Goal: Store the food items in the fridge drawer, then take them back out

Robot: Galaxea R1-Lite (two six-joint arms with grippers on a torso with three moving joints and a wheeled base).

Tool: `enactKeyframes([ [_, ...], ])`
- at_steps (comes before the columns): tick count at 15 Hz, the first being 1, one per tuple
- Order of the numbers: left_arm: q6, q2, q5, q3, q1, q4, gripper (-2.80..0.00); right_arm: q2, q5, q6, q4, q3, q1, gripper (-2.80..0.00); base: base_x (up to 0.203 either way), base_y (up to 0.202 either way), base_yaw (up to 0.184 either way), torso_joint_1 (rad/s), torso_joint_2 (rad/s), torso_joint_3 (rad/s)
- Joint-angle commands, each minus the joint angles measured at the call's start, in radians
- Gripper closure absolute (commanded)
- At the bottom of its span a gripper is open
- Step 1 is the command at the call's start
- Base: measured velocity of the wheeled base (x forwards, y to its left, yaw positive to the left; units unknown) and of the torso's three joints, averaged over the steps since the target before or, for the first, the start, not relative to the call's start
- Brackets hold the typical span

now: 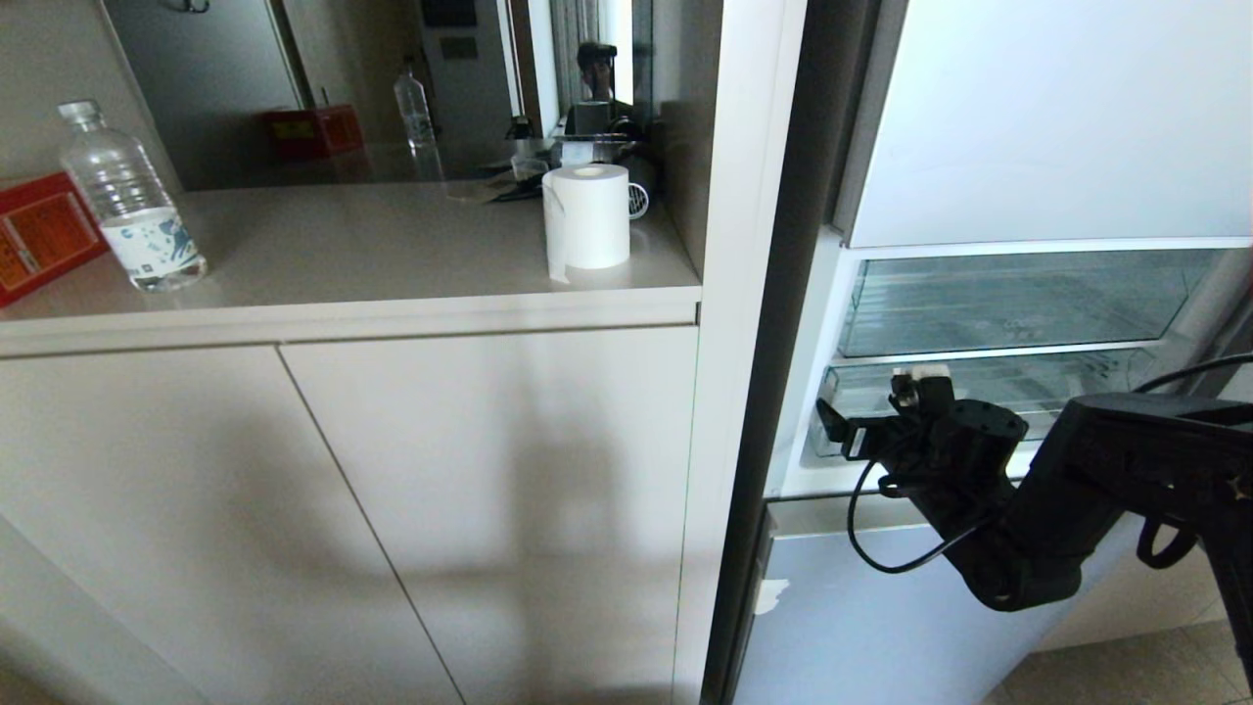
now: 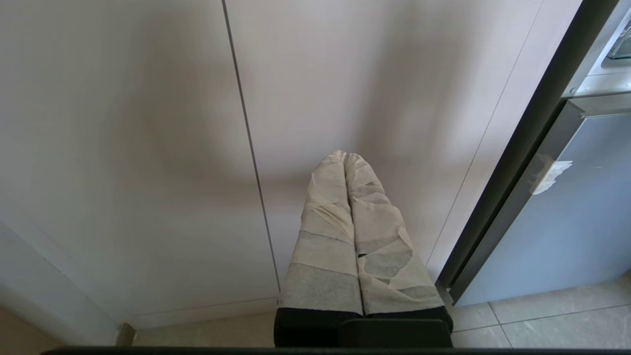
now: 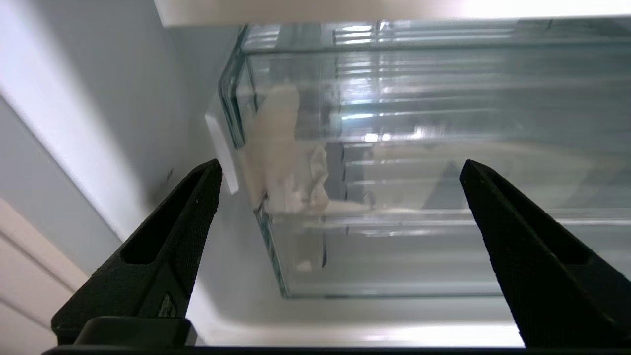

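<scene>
right gripper (image 3: 340, 172) wide, tape patch (image 3: 286, 158) (wrist only)

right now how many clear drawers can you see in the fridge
2. The upper clear drawer sits under the white fridge door; the fridge drawer sits just below it, behind the open right gripper. Others may be hidden.

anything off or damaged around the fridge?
Two things: a crumpled whitish tape patch at the clear drawer's front corner, and a torn scrap of tape on the lower fridge door. No spills. Right gripper is open before the drawer.
</scene>
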State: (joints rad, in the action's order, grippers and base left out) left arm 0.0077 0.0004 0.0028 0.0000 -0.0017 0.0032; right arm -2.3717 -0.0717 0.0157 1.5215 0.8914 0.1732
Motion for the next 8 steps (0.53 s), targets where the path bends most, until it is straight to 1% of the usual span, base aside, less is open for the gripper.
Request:
enactKeyframes([
  [1,0.0,0.001,0.0,0.0,0.0,0.0,0.0,-0.009,-0.002,0.0,0.009,0.02,0.003,-2.8,0.0,0.0,0.0,0.0,0.0,0.0],
  [4,0.0,0.001,0.0,0.0,0.0,0.0,0.0,-0.009,0.0,-0.002,0.009,0.028,0.003,-2.8,0.0,0.0,0.0,0.0,0.0,0.0],
  [8,0.0,0.001,0.0,0.0,0.0,0.0,0.0,-0.015,-0.005,0.001,0.009,0.071,0.005,-2.8,0.0,0.0,0.0,0.0,0.0,0.0],
])
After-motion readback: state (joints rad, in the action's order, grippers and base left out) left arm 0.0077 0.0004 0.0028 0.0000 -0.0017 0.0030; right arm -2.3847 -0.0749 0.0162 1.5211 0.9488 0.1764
